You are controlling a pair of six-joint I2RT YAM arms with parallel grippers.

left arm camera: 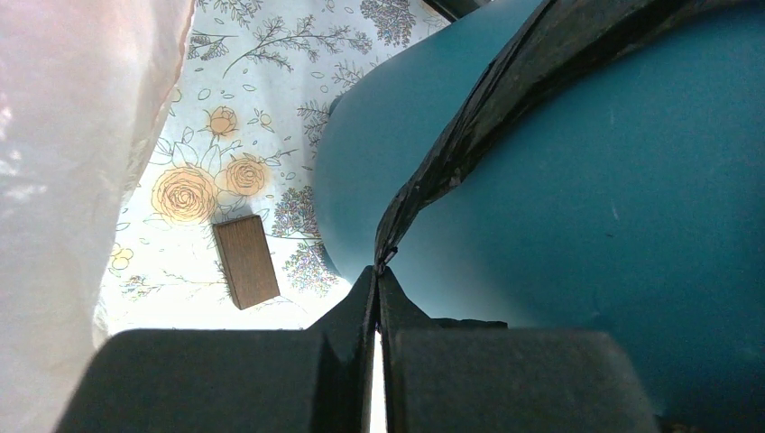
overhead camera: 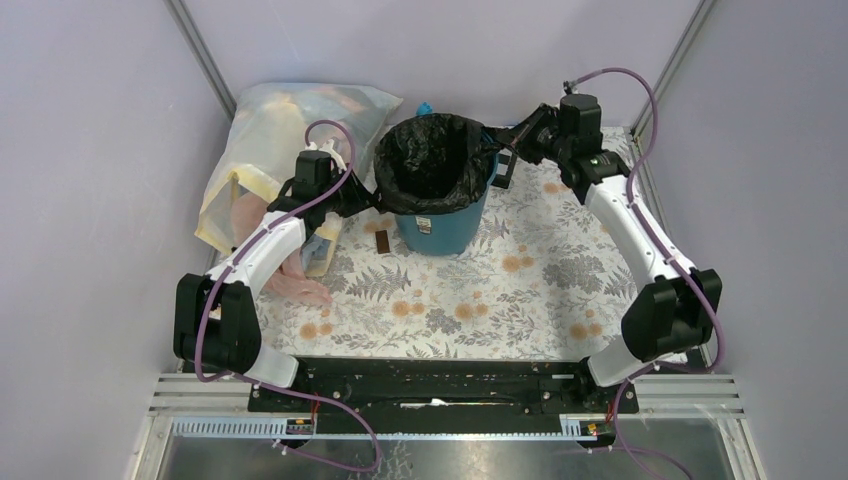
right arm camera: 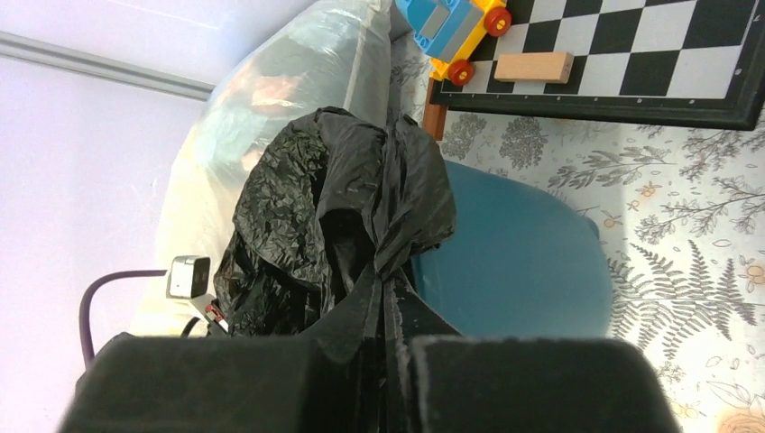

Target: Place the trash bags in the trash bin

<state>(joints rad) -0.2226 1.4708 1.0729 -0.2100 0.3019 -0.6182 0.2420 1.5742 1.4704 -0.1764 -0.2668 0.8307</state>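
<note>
The black trash bag (overhead camera: 432,160) already lines the teal trash bin (overhead camera: 440,232). The left end effector (left arm camera: 379,273) and right end effector (right arm camera: 386,281) each pinch its edge at opposite rims. Probably the bag's edge still has to be pulled down over the right rim before letting go.

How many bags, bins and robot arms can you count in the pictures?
Bags: 2, the black trash bag and the big see-through bag
Bins: 1, the teal bin
Robot arms: 2, the left arm and the right arm
Total: 5
</note>
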